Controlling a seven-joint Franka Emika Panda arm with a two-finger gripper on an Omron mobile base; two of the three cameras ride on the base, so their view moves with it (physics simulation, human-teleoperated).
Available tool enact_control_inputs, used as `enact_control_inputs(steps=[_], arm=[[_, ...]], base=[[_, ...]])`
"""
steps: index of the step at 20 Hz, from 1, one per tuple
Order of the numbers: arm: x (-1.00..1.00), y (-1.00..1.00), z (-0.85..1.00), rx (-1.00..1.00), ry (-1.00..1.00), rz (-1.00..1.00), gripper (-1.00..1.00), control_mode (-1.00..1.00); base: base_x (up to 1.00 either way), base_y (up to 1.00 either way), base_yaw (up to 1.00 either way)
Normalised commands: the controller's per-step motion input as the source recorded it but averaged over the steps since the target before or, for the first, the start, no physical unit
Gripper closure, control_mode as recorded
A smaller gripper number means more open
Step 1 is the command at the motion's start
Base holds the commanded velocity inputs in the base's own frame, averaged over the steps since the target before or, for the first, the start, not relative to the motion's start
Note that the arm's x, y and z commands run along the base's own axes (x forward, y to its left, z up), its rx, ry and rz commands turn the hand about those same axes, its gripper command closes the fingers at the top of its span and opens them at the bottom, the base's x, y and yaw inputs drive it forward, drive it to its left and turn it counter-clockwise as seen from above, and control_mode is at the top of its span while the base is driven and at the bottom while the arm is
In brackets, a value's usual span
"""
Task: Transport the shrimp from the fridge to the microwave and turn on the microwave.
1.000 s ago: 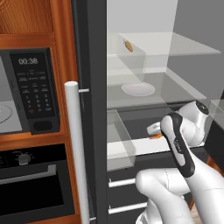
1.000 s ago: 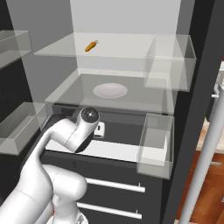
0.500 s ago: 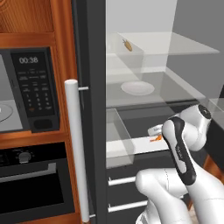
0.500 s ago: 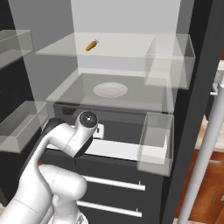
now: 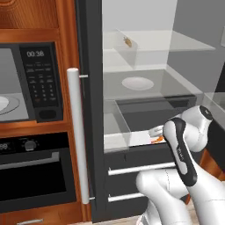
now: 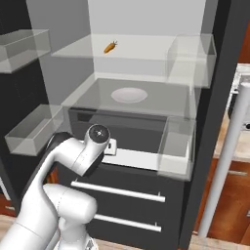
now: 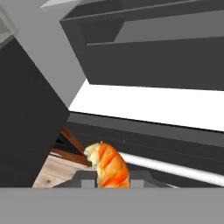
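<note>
My gripper (image 7: 111,179) is shut on the shrimp (image 7: 108,167), a small curled orange piece with pale streaks that sticks up between the two finger tips. In the left base view the shrimp (image 5: 156,140) shows as an orange speck under the white hand, just in front of the open fridge (image 5: 90,88) at the level of its pale lower ledge. The bent arm hides the hand in the right base view, low in front of the fridge (image 6: 219,73). The microwave (image 5: 26,83), its door shut and its keypad lit, sits in the wooden cabinet left of the fridge.
A white plate (image 5: 137,82) lies on the middle glass shelf, and a straight orange piece (image 6: 110,47) on the top one. The fridge's long white handle (image 5: 77,132) stands between fridge and microwave. A black oven (image 5: 35,176) is below the microwave. Clear door bins (image 6: 178,146) hang on the right.
The hand with the shrimp has drawn back and sunk slightly in front of the lower ledge. The whole picture has shifted a little to the right, so the base has moved.
</note>
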Motion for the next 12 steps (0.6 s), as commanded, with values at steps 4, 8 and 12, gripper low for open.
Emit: enact_control_inputs(steps=[4, 8, 12], arm=[[0.0, 0.0, 0.0, 0.0, 0.0, 0.0, 1.0, 1.0], [0.0, 0.0, 0.0, 0.0, 0.0, 0.0, 1.0, 1.0], [0.0, 0.0, 0.0, 0.0, 0.0, 0.0, 1.0, 1.0]], base=[[-0.46, 0.0, 0.14], [-0.49, 0.0, 0.16], [-0.61, 0.0, 0.14]])
